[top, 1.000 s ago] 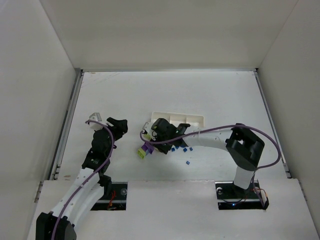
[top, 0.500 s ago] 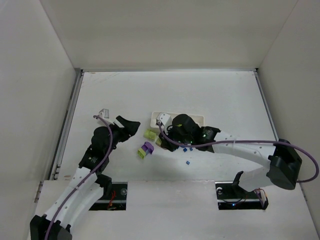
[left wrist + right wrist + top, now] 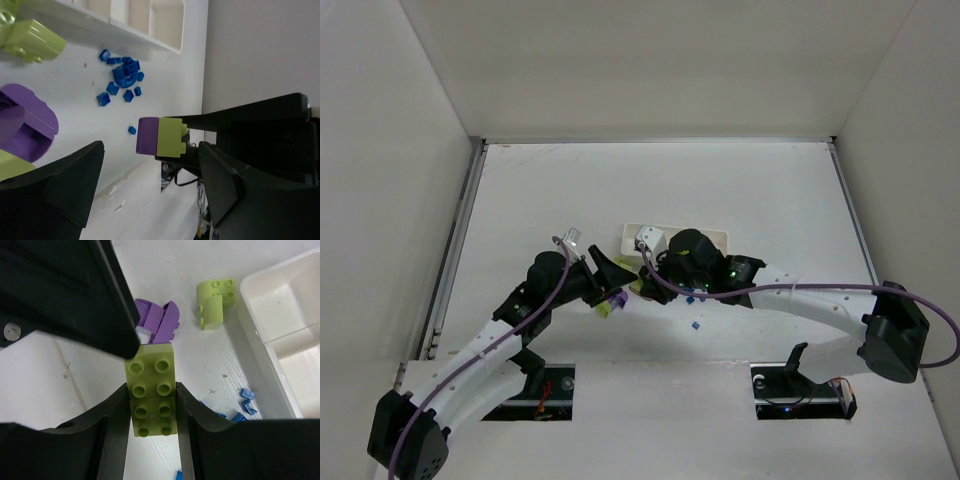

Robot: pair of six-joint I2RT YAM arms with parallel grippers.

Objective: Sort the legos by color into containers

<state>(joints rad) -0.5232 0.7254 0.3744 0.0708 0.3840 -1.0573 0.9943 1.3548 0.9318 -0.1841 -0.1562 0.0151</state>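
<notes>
Starting at your left, the left arm has swung in from the open side of the table within the last second. Its left gripper now sits right up against the other gripper at the middle. Its fingers have also spread wider and pinch nothing. They stand either side of a two-colour brick, purple at one end and lime green at the other, without touching it. That brick is off the table and pinched at its green end by the right gripper, whose arm has now lifted the hand higher above the table, with its elbow drawn back outward past its base. To me this reads as a set-up to take the purple end and pull the two colours apart, so you have no sorting done yet. On the table below lie a loose purple brick and a loose green brick, with the little blue pieces scattered just beside the tray. The tray is further right, and the compartments you can see hold nothing. You will find no brand, label or readable writing in any view.
</notes>
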